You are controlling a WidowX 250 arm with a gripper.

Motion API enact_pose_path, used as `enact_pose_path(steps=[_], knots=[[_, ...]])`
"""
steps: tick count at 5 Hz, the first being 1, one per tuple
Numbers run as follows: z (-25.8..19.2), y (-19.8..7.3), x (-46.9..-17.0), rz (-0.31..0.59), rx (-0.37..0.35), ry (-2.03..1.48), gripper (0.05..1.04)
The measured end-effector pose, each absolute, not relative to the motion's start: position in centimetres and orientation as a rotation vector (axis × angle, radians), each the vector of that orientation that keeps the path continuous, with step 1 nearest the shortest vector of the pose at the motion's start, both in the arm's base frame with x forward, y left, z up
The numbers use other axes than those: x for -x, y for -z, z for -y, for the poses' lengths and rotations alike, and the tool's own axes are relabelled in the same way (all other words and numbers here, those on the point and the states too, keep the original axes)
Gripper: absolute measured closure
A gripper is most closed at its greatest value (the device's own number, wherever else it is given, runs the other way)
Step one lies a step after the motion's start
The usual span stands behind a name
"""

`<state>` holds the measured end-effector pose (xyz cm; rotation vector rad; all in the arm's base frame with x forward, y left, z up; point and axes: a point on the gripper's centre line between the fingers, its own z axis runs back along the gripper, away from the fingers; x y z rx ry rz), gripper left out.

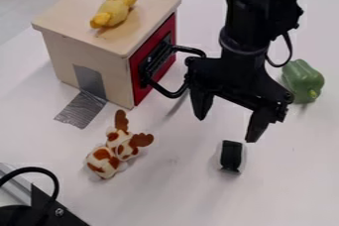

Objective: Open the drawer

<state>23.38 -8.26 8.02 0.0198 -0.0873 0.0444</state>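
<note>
The black gripper [225,126] hangs right of the wooden box, its two fingers spread wide apart with nothing between them. The pale wooden box [86,36] stands at the upper left, and its red drawer front [141,61] faces right. A black looped handle [177,93] sticks out from that front. The gripper's left side is beside the handle's outer end; whether they touch I cannot tell. The drawer front looks flush with the box.
A yellow toy duck [114,9] lies on the box. Grey tape [83,108] runs from box to table. A brown-and-white plush toy [112,155] lies front left, a small black block [231,155] below the gripper, a green pepper [303,81] at right. Black equipment [39,212] occupies the lower-left corner.
</note>
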Motion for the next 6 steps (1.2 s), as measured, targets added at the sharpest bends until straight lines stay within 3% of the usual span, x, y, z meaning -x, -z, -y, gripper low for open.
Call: enact_pose_path(steps=[1,3,4,6], knots=[[8.2,-7.5,-23.1,0.065,-0.026,-0.045,0.083],[2.9,-7.1,-28.2,0.076,0.013,-0.193,0.083],[0.0,-6.8,-30.5,0.092,-0.015,-0.236,0.083],[-0.2,-3.6,-33.4,0.064,0.004,-0.193,0.088]])
